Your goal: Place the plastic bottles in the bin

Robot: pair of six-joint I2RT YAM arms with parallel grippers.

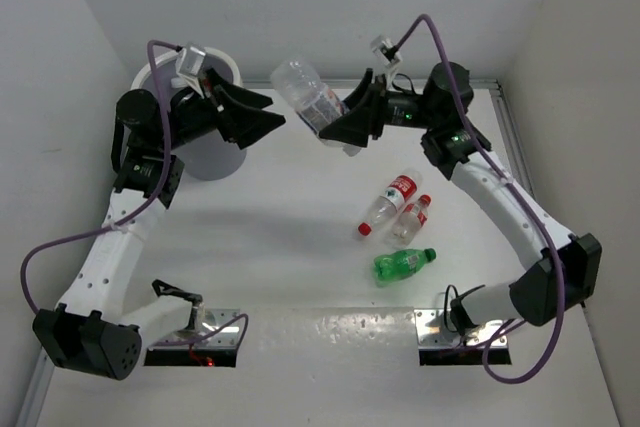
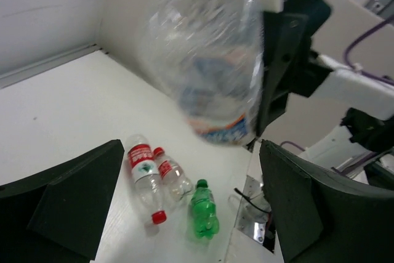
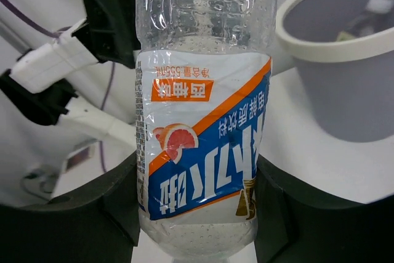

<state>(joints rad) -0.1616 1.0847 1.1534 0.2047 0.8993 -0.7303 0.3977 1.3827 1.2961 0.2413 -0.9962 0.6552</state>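
Observation:
My right gripper (image 1: 338,119) is shut on a clear bottle with a blue-white label (image 1: 308,97) and holds it in the air, tilted, right of the bin (image 1: 205,160). In the right wrist view the bottle (image 3: 203,121) sits between my fingers (image 3: 92,214), with the grey bin (image 3: 345,72) behind it at the right. My left gripper (image 1: 262,113) is open and empty beside the bin, facing the held bottle (image 2: 206,60). A red-labelled bottle (image 1: 392,202), a smaller red-labelled one (image 1: 412,217) and a green one (image 1: 403,263) lie on the table.
The left arm covers much of the bin in the top view. White walls close in the table at the back and both sides. The two arm bases (image 1: 195,337) are bolted at the near edge. The lying bottles also show in the left wrist view (image 2: 148,177).

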